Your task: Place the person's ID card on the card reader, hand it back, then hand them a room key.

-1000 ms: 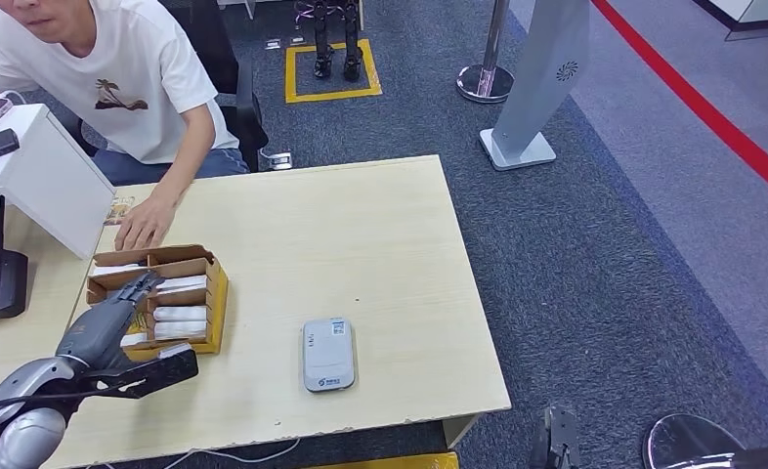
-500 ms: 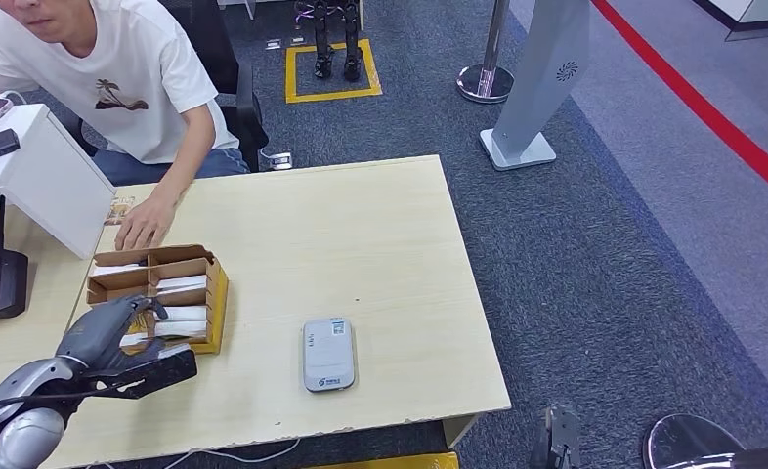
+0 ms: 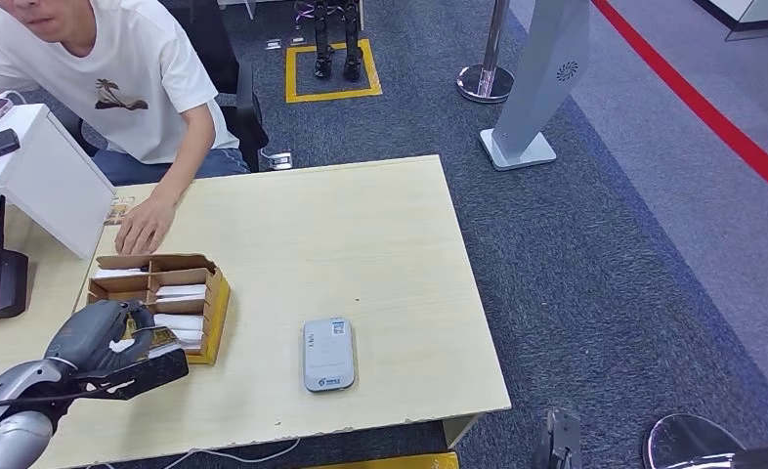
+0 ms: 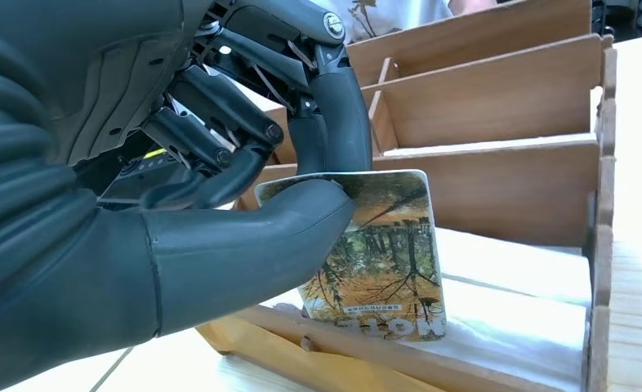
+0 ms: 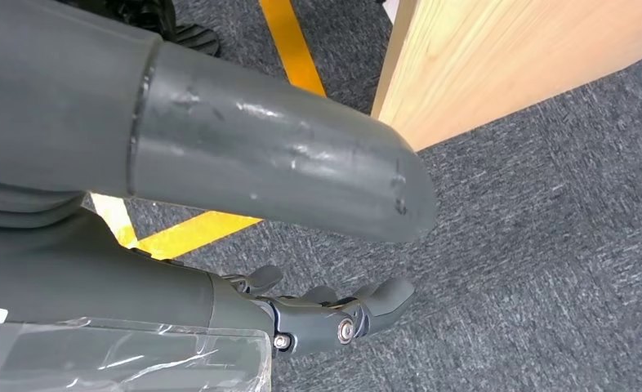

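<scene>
One room key card (image 4: 375, 253) is pinched in your left robot hand (image 3: 106, 337) over the wooden card box (image 3: 214, 298), lower left. Card reader (image 3: 327, 354) bare, so the ID steps look done; handover remains. Your right robot hand (image 5: 334, 314) hangs empty, fingers loosely curled.

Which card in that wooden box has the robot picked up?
The forest-picture card, pinched in the left hand; another picture card lies among the white ones in the wooden box.

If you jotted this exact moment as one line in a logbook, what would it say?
left hand: pinching a room key card over the wooden card box | right hand: hanging beside the table, holding nothing | card reader: bare
</scene>
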Motion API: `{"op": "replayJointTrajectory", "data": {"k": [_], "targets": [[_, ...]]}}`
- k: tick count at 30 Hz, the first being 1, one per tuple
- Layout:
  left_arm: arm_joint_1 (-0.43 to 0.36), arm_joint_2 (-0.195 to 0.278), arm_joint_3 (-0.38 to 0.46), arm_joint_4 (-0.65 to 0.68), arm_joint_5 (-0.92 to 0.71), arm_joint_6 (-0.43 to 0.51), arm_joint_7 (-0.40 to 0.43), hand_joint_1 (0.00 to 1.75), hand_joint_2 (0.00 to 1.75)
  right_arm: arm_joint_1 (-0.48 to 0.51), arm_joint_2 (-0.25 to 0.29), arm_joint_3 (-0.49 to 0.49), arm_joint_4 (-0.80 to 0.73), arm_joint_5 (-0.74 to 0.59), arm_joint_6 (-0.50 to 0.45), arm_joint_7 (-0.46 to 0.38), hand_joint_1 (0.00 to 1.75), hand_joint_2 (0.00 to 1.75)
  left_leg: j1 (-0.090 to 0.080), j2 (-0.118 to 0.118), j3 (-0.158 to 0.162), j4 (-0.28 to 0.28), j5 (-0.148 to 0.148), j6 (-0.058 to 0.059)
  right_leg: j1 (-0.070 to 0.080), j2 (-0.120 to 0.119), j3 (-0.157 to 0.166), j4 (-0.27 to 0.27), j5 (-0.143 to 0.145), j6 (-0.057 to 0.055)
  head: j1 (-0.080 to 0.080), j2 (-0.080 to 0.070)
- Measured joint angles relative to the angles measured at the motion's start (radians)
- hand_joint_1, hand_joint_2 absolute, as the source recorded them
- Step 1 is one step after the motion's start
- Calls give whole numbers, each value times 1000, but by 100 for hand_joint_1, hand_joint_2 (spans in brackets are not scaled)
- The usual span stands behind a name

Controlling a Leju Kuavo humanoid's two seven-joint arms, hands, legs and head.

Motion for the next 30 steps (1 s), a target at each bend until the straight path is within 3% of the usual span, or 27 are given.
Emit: {"op": "replayJointTrajectory", "data": {"k": [9, 17, 23, 30], "targets": [[8, 2, 26, -25, -21, 36, 2, 175, 175, 6, 0, -1, -6, -5, 2, -9, 0, 0, 0, 0, 0, 0, 0, 0, 0, 0, 0, 0, 0, 0, 0, 0], [25, 28, 108, -62, -23, 60, 12, 175, 175, 15, 0, -2, -11, -6, 6, -14, 0, 0, 0, 0, 0, 0, 0, 0, 0, 0, 0, 0, 0, 0, 0, 0], [59, 64, 243, -100, -22, 68, 23, 175, 175, 23, 0, -6, -15, -5, 16, -22, 0, 0, 1, 1, 0, 0, 0, 0, 0, 0, 0, 0, 0, 0, 0, 0], [171, 66, 443, -129, -39, 100, 27, 175, 175, 33, 0, -18, -23, 3, 18, -25, 0, 0, 1, 1, 0, 0, 0, 0, 0, 1, 0, 0, -1, 0, 0, 0]]}}
